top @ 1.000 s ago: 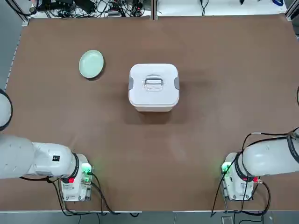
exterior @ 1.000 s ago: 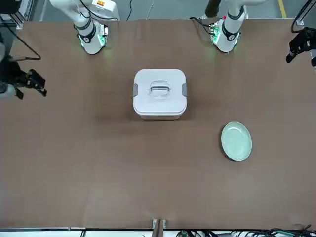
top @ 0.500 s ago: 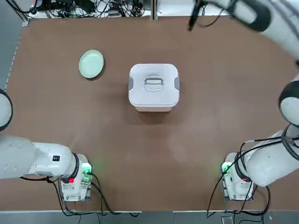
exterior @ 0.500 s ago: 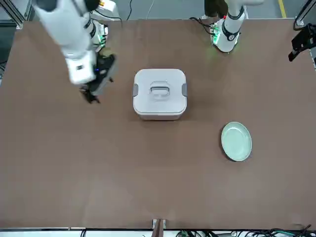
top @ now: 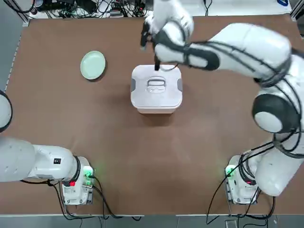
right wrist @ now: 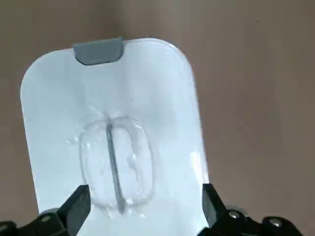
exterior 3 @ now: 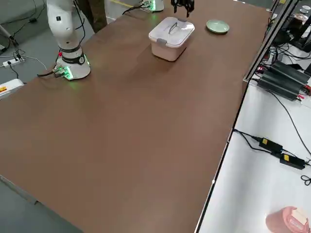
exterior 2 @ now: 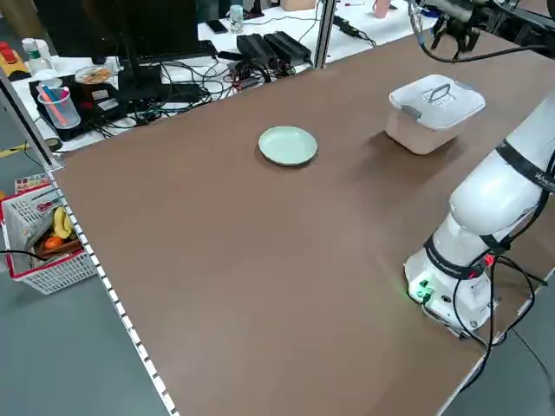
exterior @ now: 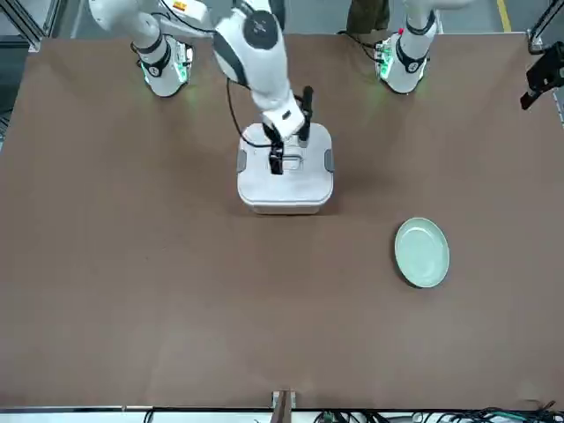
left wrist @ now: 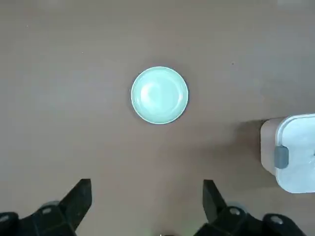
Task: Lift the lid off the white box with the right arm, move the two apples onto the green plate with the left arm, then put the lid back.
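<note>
The white box [top: 156,97] stands mid-table with the lid [top: 156,84] on it, its handle [right wrist: 112,156] in the middle. The apples are hidden inside. My right gripper [exterior: 291,130] hangs open above the lid's far side, not touching it; in the right wrist view its fingertips [right wrist: 76,206] straddle the handle from above. The green plate [top: 92,65] lies empty to the box's left. My left gripper [left wrist: 146,201] is open and high over the table's left side, looking down on the plate [left wrist: 159,95]; it shows at the edge of the front view [exterior: 542,77].
The right arm [top: 247,45] stretches across the table's right half from its base [top: 242,183]. The left arm's base [top: 76,183] sits at the near left. Cables and power bricks [exterior 2: 269,48] lie beyond the far edge.
The right arm has swung in from the table's right side to above the box. Its gripper stays open. The lid, box and plate have not moved.
</note>
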Robot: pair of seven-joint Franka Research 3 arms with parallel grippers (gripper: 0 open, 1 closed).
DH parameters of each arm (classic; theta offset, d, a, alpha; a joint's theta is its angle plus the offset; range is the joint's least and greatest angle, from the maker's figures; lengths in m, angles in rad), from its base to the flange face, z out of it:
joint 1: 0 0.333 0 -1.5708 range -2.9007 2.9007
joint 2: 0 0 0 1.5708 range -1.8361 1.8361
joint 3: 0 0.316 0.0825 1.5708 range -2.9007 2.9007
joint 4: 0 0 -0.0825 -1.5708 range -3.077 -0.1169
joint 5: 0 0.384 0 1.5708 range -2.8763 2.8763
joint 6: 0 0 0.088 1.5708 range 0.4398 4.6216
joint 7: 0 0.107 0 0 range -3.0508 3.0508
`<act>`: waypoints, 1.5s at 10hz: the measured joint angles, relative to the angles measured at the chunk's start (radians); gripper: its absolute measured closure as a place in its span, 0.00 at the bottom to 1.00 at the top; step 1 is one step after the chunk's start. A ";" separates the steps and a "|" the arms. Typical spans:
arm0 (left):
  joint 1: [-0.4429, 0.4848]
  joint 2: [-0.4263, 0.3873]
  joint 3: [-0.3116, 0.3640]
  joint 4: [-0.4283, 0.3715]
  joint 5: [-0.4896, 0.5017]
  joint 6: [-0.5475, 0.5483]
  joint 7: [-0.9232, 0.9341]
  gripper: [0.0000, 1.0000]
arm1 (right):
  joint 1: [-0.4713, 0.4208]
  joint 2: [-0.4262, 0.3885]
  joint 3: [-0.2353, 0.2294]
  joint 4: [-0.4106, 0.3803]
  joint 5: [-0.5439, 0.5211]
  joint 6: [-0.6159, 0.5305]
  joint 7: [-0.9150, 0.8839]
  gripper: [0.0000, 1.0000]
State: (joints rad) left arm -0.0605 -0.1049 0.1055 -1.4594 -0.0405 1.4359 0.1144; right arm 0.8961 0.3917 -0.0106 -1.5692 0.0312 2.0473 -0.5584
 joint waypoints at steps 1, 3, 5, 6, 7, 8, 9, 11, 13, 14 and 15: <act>0.000 0.000 0.012 0.003 0.000 0.000 0.000 0.00 | 0.023 0.019 0.000 0.000 0.000 0.000 0.014 0.00; 0.001 0.000 0.026 0.004 0.000 0.000 -0.002 0.00 | 0.038 0.026 -0.002 -0.004 0.000 -0.023 0.018 0.00; 0.001 0.000 0.027 0.004 0.000 -0.001 -0.045 0.00 | 0.044 0.025 -0.009 -0.013 -0.018 -0.037 0.019 0.00; 0.000 0.000 0.027 0.004 0.000 -0.001 -0.066 0.00 | 0.044 0.025 -0.014 -0.019 -0.038 -0.037 0.019 0.00; 0.000 0.000 0.026 0.004 0.000 -0.001 -0.077 0.00 | 0.044 0.025 -0.017 -0.023 -0.050 -0.037 0.019 0.00; 0.000 0.000 0.027 0.004 0.000 -0.001 -0.084 0.00 | 0.044 0.024 -0.018 -0.027 -0.057 -0.036 0.019 0.00; 0.001 0.000 0.027 0.004 0.000 -0.001 -0.101 0.00 | 0.044 0.024 -0.021 -0.040 -0.068 -0.025 0.020 0.00; 0.011 0.000 0.038 0.006 0.000 -0.001 -0.114 0.00 | 0.036 0.024 -0.028 -0.082 -0.078 0.046 0.021 0.00; 0.016 -0.001 0.054 0.007 0.000 -0.001 -0.115 0.00 | 0.031 0.024 -0.031 -0.128 -0.078 0.114 0.026 0.00; 0.015 -0.001 0.054 0.007 0.000 -0.001 -0.117 0.00 | 0.032 0.024 -0.030 -0.135 -0.078 0.118 0.029 0.00; 0.015 -0.001 0.053 0.007 0.000 -0.001 -0.124 0.00 | 0.032 0.024 -0.030 -0.138 -0.078 0.119 0.031 0.00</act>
State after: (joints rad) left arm -0.0460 -0.1055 0.1589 -1.4524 -0.0405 1.4345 -0.0101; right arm 0.9278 0.4157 -0.0410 -1.7076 -0.0472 2.1665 -0.5278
